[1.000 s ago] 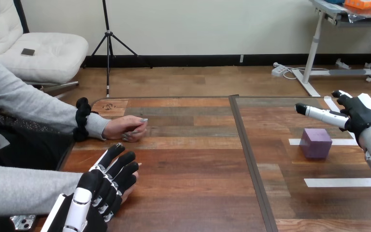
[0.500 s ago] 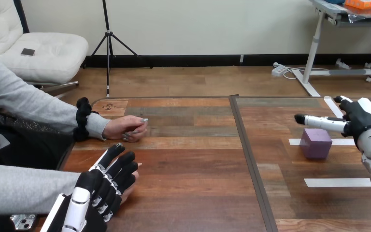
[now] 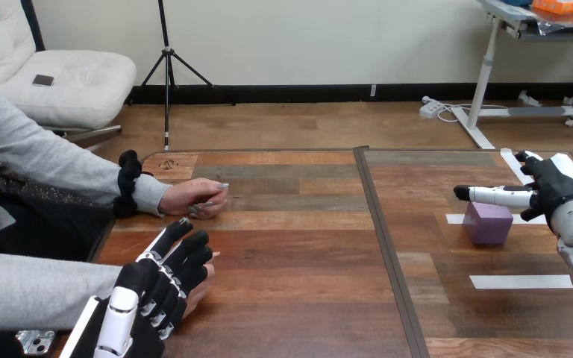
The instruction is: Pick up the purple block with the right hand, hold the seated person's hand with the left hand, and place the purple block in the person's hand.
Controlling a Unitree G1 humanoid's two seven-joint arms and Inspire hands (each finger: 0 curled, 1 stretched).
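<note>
Fingers of the right hand [image 3: 556, 186] are spread above the purple block [image 3: 487, 224] for grasping; those of the left hand [image 3: 160, 280] are laid straight over the person's hand [image 3: 199, 289].

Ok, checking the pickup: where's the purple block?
Head view, right side of the table: the block sits by a white tape strip, just below a straight finger of the right hand.

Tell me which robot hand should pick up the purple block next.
Right. The right robot hand hangs open close over the purple cube block; the left robot hand lies far off, over the person's nearer hand.
</note>
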